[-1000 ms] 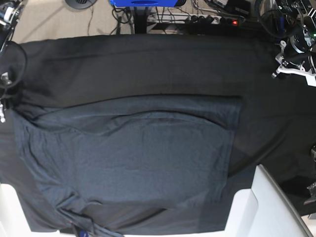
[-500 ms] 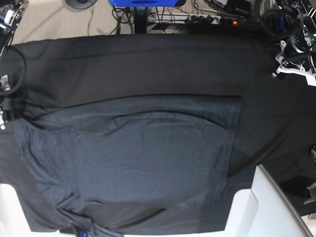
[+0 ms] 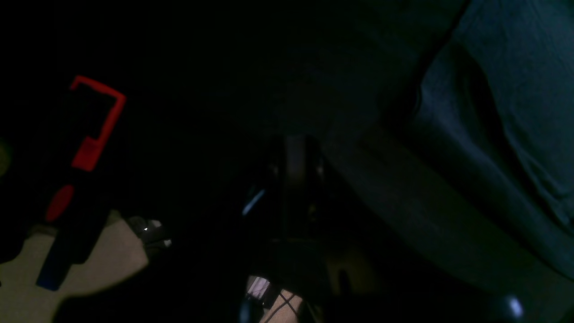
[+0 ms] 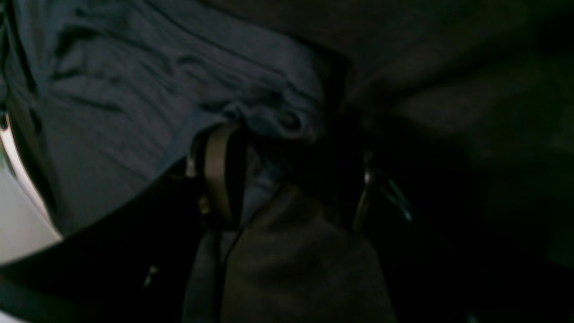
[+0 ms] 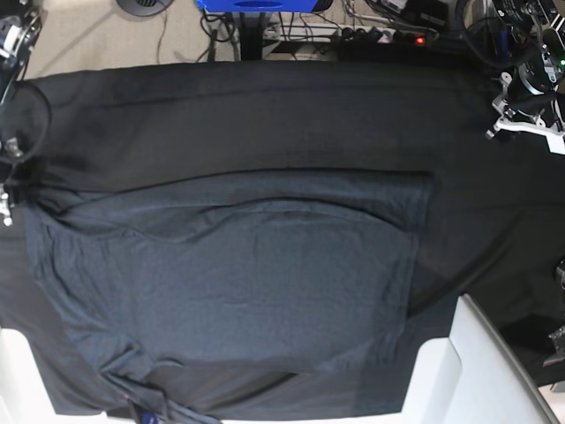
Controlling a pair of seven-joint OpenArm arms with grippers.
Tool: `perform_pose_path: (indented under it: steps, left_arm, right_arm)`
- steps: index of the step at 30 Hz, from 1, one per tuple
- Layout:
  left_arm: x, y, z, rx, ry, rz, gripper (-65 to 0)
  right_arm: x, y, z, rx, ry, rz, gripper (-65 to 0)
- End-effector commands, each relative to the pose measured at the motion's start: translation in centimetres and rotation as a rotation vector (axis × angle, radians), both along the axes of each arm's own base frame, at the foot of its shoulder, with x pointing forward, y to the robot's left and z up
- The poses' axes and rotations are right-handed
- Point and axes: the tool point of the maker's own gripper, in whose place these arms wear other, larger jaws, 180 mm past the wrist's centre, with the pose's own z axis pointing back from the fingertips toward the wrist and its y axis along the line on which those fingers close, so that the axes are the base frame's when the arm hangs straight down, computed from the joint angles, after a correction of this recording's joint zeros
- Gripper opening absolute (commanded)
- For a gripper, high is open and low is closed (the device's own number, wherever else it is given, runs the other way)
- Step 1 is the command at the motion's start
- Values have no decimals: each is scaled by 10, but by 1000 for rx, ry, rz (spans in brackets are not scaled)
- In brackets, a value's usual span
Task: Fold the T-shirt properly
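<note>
A: Where does the T-shirt [image 5: 238,274] lie, and how much room is there around it?

B: It lies spread on the black cloth [image 5: 265,115] of the table, filling the middle and 9 o'clock part of the base view. From 10 to 2 o'clock a broad band of bare cloth stays open. At 3 o'clock there is a narrower strip before the table's edge. Its 6 o'clock edge runs close to the table's front rim.

A: What stands around it?

B: A white panel [image 5: 481,371] juts in at 5 o'clock, just beside the shirt's lower corner. Another white piece [image 5: 18,380] sits at 7 o'clock. Beyond the far edge, at 12 to 1 o'clock, lie cables and a power strip [image 5: 380,35] with a red light, on the floor.

A: Which way does the shirt run?

B: Its long axis runs from 9 to 3 o'clock. The 3 o'clock end is a straight edge; the top strip is folded over along the 12 o'clock side. A rumpled sleeve [image 5: 132,371] lies at 7 o'clock.

A: And the grippers?

B: The right gripper [image 4: 287,179] sits at the shirt's 9 o'clock corner, its jaws partly apart, with a bunched bit of shirt [image 4: 269,116] just ahead of them; in that dim wrist view I cannot tell whether they hold it. The left gripper [image 3: 296,179] hangs off the table near 2 o'clock, jaws closed together with nothing between them.
</note>
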Motion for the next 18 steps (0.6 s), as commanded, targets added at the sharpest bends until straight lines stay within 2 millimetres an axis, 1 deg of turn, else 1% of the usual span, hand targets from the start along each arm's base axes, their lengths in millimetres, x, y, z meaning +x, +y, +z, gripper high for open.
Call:
perform_pose_path:
  steps: [1, 8, 10, 11, 14, 17, 18]
  left_arm:
    - [6, 6, 11, 28, -32, -9, -635]
    - [6, 6, 11, 28, -32, -9, -635]
    - [6, 6, 11, 28, -32, -9, -635]
    - [6, 6, 11, 28, -32, -9, -632]
    - [6, 6, 11, 28, -32, -9, -630]
    - [6, 6, 11, 28, -32, -9, -630]
    - [6, 6, 11, 28, -32, -9, -630]
  right_arm:
    - [8, -7, 10, -12, -22, 4, -356]
    - [24, -7, 19, -13, -53, 5, -356]
    - [26, -10, 20, -45, -37, 24, -356]
    - [31, -11, 22, -69, -29, 40, -356]
    - [32, -13, 21, -124, 7, 76, -362]
    - [38, -3, 21, -118, -19, 105, -368]
    - [39, -3, 22, -121, -25, 114, -383]
